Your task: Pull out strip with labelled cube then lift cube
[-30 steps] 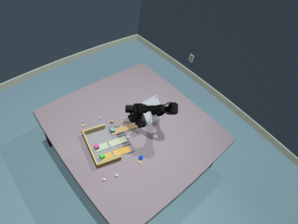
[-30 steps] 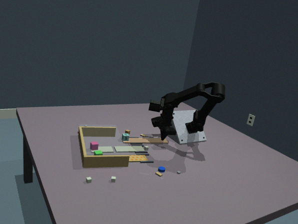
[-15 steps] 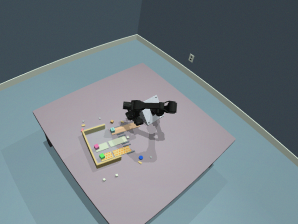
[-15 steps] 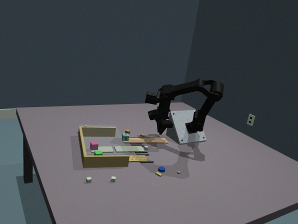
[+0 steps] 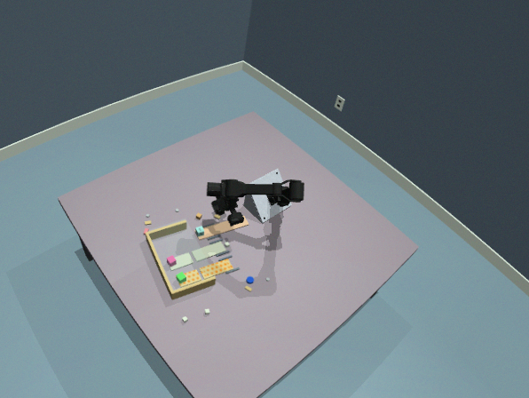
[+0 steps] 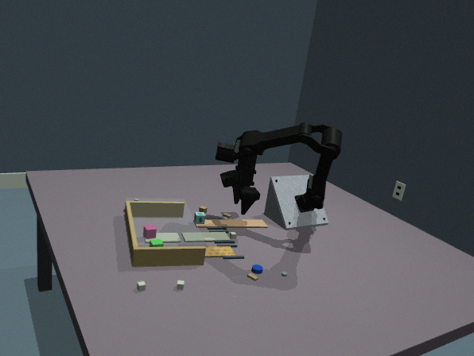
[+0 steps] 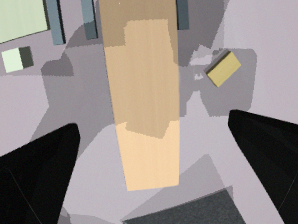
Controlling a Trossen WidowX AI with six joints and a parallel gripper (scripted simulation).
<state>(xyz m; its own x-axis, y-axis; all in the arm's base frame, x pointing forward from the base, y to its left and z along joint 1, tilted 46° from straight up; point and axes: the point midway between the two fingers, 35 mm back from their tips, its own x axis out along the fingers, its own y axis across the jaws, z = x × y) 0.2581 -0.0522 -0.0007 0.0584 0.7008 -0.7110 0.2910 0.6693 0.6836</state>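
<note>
Your tan strip (image 6: 235,223) lies flat on the table (image 6: 358,258), long axis running from the gap in the wooden tray (image 6: 167,256) out toward the grey wedge base (image 6: 284,199); the teal labelled cube (image 6: 200,217) sits on its tray-side end, just outside the tray's open side. Gripper (image 6: 246,199) hangs above the strip's base-side end, fingers spread wide, holding nothing, clear of the strip. Count: three broad strips. The tan one is whole; the pale green strip (image 5: 201,254) and the orange dotted strip (image 5: 209,271) each show a break into two pieces. Three cubes on the strips: teal, pink cube (image 5: 171,260), green cube (image 5: 181,277). One blue disc (image 5: 249,280) and two white blocks (image 6: 141,285) lie loose in front of the tray. The wrist view shows you the strip's near end (image 7: 149,163) centred between the two dark fingers, which the other views can't resolve; it doesn't show the cube. The exterior view shows a dark mark on the cube's face, too small to read.
</note>
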